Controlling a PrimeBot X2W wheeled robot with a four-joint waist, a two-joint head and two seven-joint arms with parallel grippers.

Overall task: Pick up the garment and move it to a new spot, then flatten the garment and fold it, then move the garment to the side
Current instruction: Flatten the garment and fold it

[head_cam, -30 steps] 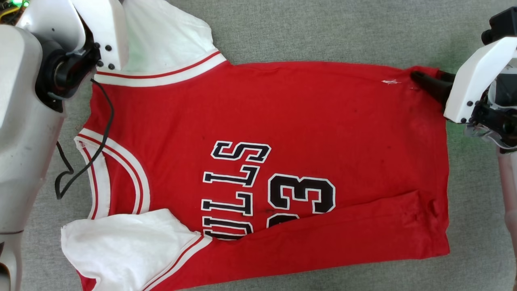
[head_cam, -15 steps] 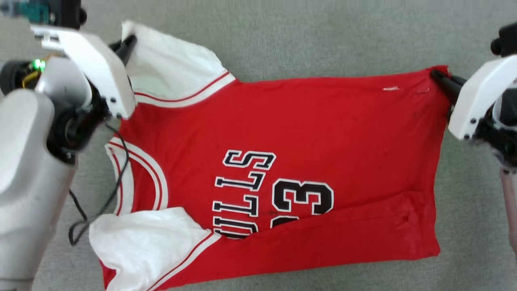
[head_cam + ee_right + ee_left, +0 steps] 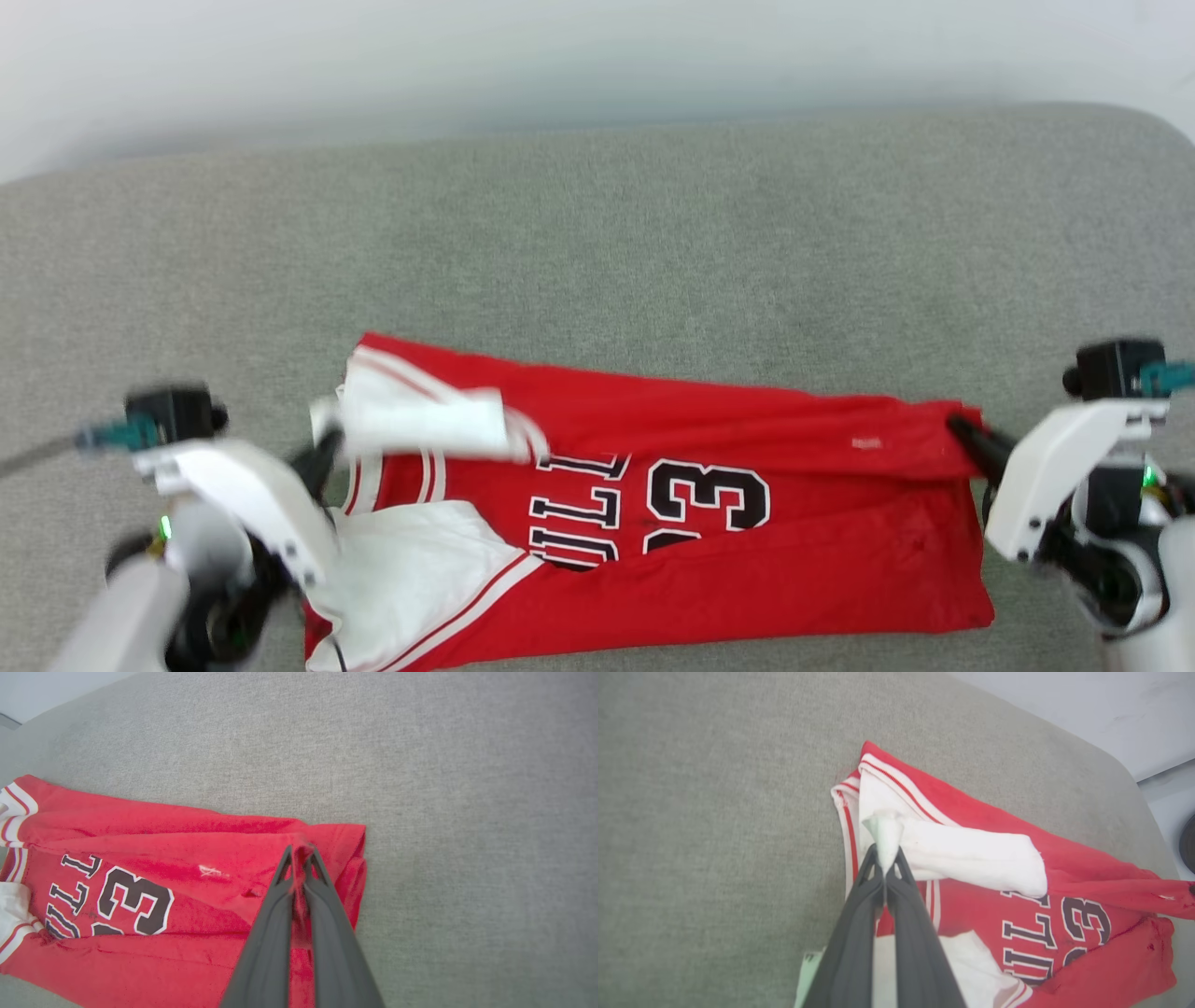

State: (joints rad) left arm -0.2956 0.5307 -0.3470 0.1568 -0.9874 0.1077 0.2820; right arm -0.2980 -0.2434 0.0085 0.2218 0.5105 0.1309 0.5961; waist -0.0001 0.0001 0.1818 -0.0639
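The garment (image 3: 709,560), a red jersey with white sleeves and a black 23, lies sideways on the grey cushion. Its far long edge is lifted and drawn toward me, folding over the lettering. My left gripper (image 3: 322,448) is shut on the far white sleeve; in the left wrist view the fingertips pinch a white tuft of the garment (image 3: 971,854), with the left gripper (image 3: 886,858) above it. My right gripper (image 3: 957,427) is shut on the far hem corner; the right wrist view shows the right gripper (image 3: 301,851) pinching red cloth of the garment (image 3: 140,858).
The grey cushion (image 3: 653,233) stretches well beyond the garment, ending at a pale wall (image 3: 560,56) at the back. Its rounded right corner (image 3: 1125,770) meets a light floor. A second white sleeve (image 3: 411,569) lies at the near left.
The head camera has tilted up and back, showing the cushion's far edge. Both grippers have lifted the garment's far edge and pulled it toward me. The right gripper closed on the hem corner.
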